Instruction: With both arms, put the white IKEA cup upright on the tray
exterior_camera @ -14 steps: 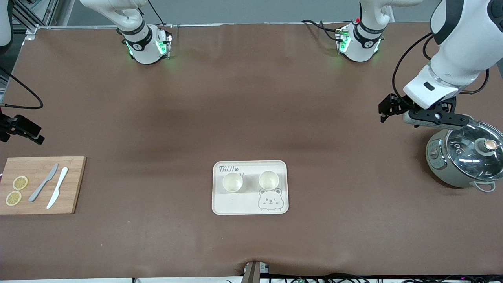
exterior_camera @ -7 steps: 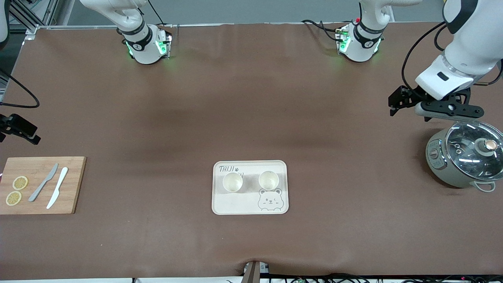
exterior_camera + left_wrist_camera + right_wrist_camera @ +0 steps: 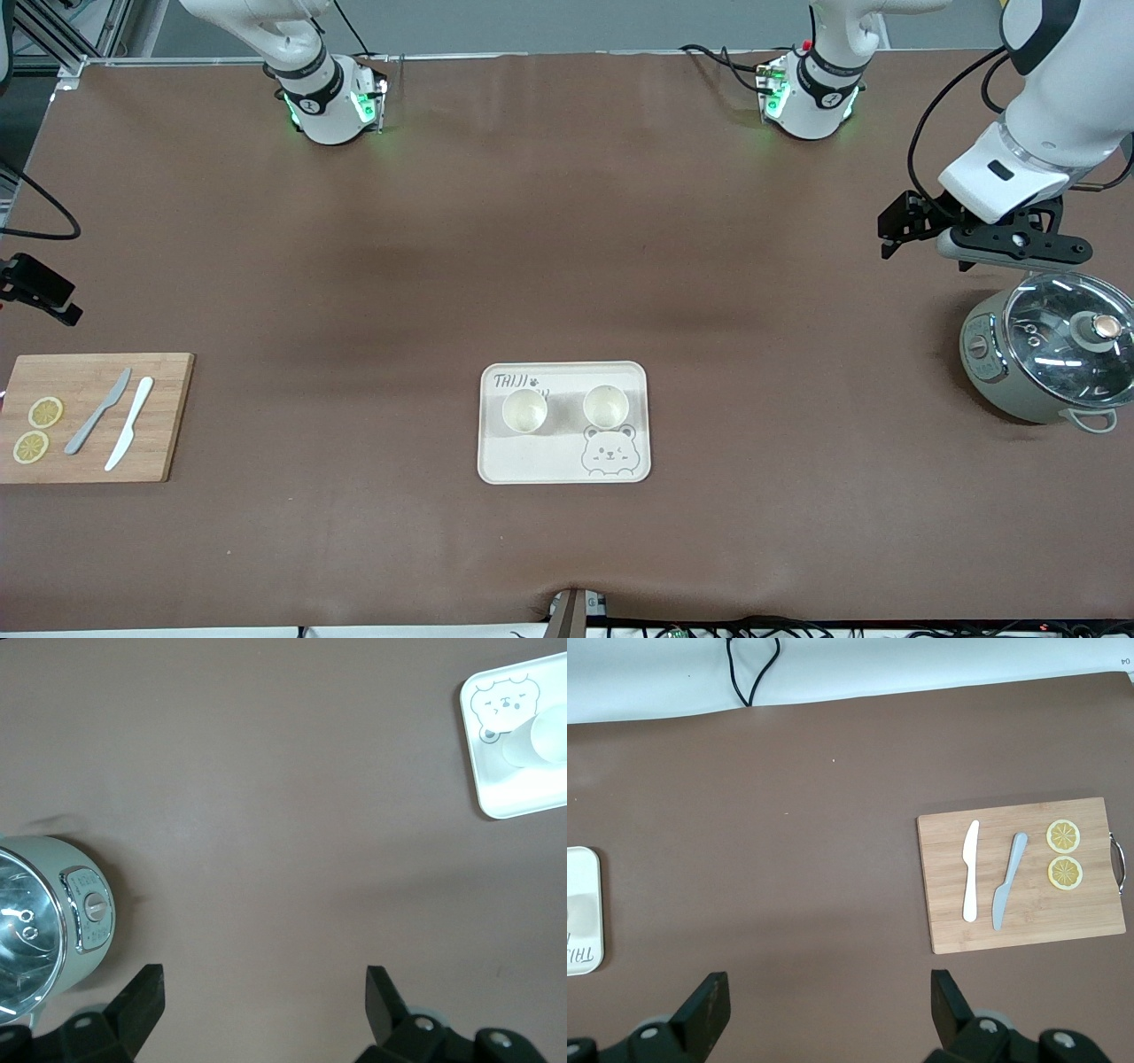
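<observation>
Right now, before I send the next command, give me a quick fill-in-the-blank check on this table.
1. Two white cups stand upright on the cream bear-face ____.
2. The bamboo cutting board holds two knives and two ____ slices.
3. The left gripper, fingers open, hangs above the table beside the glass-lidded grey-green ____.
4. The right gripper holds ____.

Missing: tray; lemon; pot; nothing

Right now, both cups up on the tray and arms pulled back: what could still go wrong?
1. The left gripper, open, hangs high above the table beside the pot with its glass lid; drifting sideways on the way down could strike it.
2. The two cups stand close together on the tray; another reach could tip one.
</observation>
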`<state>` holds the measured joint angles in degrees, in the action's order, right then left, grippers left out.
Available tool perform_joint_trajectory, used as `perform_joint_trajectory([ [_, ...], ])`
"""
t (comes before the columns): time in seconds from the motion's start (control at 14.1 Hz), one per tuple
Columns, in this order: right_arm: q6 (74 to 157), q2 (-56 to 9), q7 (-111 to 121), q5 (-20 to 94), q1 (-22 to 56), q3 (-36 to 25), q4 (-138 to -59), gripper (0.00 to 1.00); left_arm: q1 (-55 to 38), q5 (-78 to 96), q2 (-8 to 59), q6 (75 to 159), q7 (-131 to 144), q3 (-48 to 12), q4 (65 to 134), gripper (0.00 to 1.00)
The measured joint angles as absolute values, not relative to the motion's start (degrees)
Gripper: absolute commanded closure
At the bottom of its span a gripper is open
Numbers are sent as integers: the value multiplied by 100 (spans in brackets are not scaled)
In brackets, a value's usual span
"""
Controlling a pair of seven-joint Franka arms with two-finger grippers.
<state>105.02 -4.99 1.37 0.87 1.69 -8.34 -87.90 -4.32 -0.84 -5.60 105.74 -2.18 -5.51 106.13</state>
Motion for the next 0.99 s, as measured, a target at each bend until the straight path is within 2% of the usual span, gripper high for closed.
perform_joint_trajectory([
  [0.43,10391,-499,89,87,168,-847,-8763,0,-450,-84,-601,10554,-193,-587,10781,0],
  [0.99,10315,-499,76,87,167,-861,-8762,0,-449,-51,-767,10084,-125,-591,10817,0],
])
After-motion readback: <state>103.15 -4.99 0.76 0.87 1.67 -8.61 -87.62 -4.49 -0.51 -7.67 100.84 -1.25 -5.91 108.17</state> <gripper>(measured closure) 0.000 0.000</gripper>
